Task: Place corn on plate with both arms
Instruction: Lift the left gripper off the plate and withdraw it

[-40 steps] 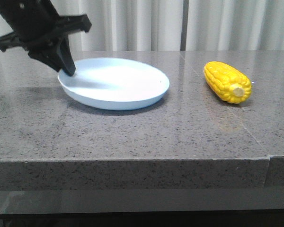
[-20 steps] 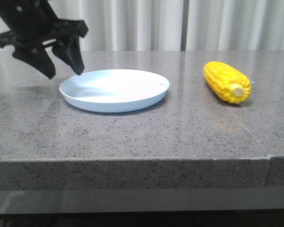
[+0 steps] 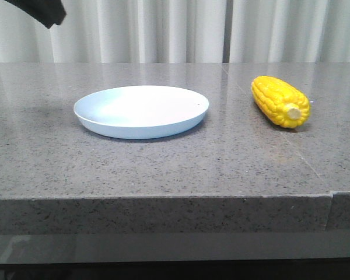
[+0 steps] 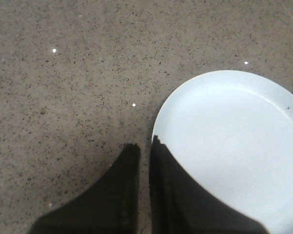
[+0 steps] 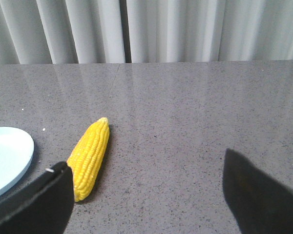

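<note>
The yellow corn (image 3: 280, 100) lies on the grey table at the right, cream stub end toward the front. The pale blue plate (image 3: 141, 111) lies flat and empty at centre left, well apart from the corn. Only a dark tip of my left gripper (image 3: 44, 11) shows in the front view, high at the top left corner. In the left wrist view its fingers (image 4: 144, 146) stand almost together, empty, above the plate's (image 4: 234, 141) rim. My right gripper (image 5: 146, 163) is wide open and empty; the corn (image 5: 90, 156) lies just beyond one finger, the plate (image 5: 7, 156) further over.
The grey speckled stone table (image 3: 175, 163) has its front edge near the camera. Pale curtains (image 3: 181, 29) hang behind the table's far edge.
My left gripper held the plate's left rim tilted up, let go, and rose to the upper left, almost out of the front view. The plate now lies flat. The corn has not moved.
</note>
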`<state>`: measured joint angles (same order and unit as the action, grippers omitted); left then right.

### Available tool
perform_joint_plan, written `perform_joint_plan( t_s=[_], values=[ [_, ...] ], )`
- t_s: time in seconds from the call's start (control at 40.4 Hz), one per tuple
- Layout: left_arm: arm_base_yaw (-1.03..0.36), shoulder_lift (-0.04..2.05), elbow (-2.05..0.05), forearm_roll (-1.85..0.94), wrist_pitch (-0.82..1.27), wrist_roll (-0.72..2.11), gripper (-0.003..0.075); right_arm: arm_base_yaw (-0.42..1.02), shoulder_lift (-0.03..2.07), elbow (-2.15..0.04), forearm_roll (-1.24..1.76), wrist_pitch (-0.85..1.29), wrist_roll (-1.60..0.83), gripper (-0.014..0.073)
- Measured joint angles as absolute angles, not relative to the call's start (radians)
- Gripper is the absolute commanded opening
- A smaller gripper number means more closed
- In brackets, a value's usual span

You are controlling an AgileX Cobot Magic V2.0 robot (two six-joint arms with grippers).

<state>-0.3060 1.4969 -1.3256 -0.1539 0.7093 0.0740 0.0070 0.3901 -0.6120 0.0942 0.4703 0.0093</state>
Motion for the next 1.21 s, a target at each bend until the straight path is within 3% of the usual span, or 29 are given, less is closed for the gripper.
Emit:
perform_joint_plan(
  t_s=[0.346, 0.717, 1.212],
  values=[
    [-0.161, 1.207, -0.97, -0.147, 0.543, 0.057, -0.002, 0.007, 0.39, -0.612, 0.094, 0.47, 0.009, 0.0644],
    [-0.154, 0.703, -0.597, -0.145, 0.373, 0.057, -0.002, 0.007, 0.39, -0.612, 0.094, 0.471, 0.009, 0.0644],
    [-0.152, 0.202, -0.389, -0.091, 0.406, 0.057, -0.002, 0.007, 0.39, -0.612, 0.094, 0.471, 0.009, 0.0644]
  ],
)
